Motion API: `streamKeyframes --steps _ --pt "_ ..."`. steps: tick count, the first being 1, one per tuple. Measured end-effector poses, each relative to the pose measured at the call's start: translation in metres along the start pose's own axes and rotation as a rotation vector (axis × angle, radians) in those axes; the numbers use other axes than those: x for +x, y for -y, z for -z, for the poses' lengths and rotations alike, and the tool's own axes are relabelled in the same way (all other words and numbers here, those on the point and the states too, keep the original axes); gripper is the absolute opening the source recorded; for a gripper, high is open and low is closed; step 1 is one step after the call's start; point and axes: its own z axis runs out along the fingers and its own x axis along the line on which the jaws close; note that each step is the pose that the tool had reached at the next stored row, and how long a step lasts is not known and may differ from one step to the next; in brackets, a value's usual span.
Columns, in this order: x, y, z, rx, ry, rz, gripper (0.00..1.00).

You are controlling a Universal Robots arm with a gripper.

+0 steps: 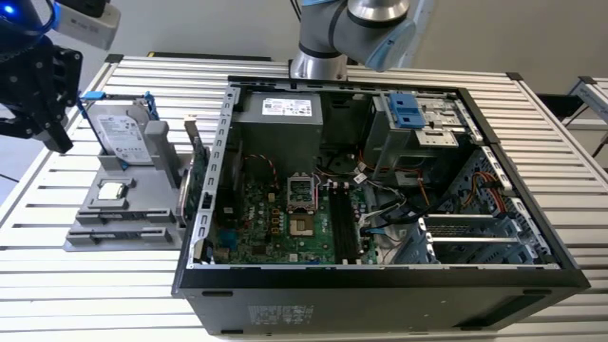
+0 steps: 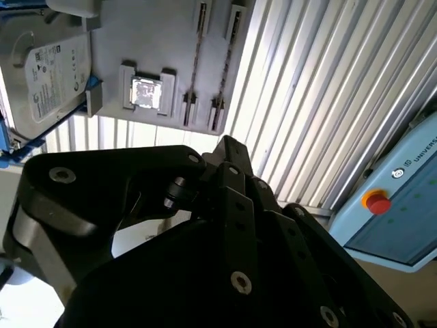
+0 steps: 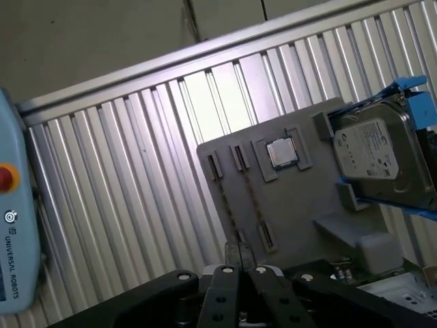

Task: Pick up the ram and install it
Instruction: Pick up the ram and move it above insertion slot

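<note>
My black gripper (image 1: 57, 139) hangs above the table at the exterior view's left, beyond the grey parts holder (image 1: 90, 239). Its fingers (image 3: 229, 277) lie together, shut, with nothing seen between them; in the second wrist view the gripper (image 2: 229, 147) tapers to a single tip. Two slim dark sticks, which look like the ram (image 1: 196, 167), stand on edge in the holder's thin grooves. The gripper is well apart from them. The motherboard's long black slots (image 1: 340, 224) lie inside the case, near its middle.
On the holder, a silver hard drive in a blue frame (image 1: 122, 132) stands at the back and a small square processor chip (image 1: 112, 190) lies in the middle. The holder's thin grooves (image 3: 251, 195) show in both wrist views. A teach pendant with a red button (image 2: 377, 201) lies beside the slatted table.
</note>
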Motion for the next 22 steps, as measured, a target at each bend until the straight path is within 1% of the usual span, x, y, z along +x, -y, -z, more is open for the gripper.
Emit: streamKeyframes --steps 18,22 --pt "0.0000 0.0000 0.0000 0.0038 -0.0071 0.144 0.00" --pt "0.0000 0.0000 0.0000 0.0042 -0.0079 0.158 0.00"
